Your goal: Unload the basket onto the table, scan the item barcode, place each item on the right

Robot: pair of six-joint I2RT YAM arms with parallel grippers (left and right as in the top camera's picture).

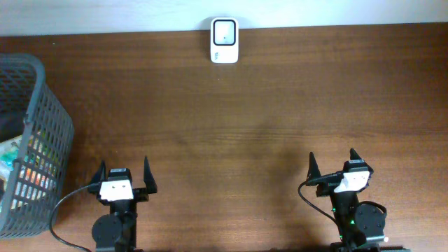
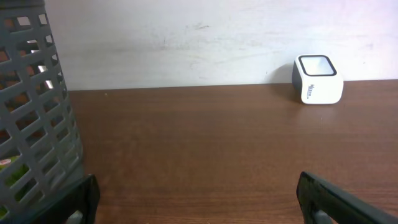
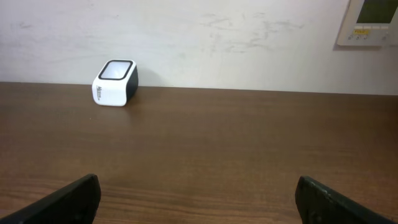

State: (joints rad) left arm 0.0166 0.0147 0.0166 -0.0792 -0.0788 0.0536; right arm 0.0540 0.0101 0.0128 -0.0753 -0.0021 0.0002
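L fingers [image 1: 148, 178] & R fingers [image 1: 313, 171] both spread wide, holding nothing; items [image 1: 8, 157] lie in grey basket [image 1: 52, 133] at L edge of surface [image 1: 245, 126], well apart from scanner [image 1: 225, 31]; prob. light, crinkly, slippery packets, so pinch a flat edge, barcode uncovered.

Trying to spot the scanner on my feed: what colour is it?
The scanner is white with a black side; clearest in the right wrist view.

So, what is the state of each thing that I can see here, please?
Small white box-shaped barcode scanner: upright at the far edge of the brown wooden table, untouched.
Grey plastic mesh basket: standing at the left, holding packaged items.
Left hand: open, empty.
Right hand: open, empty.
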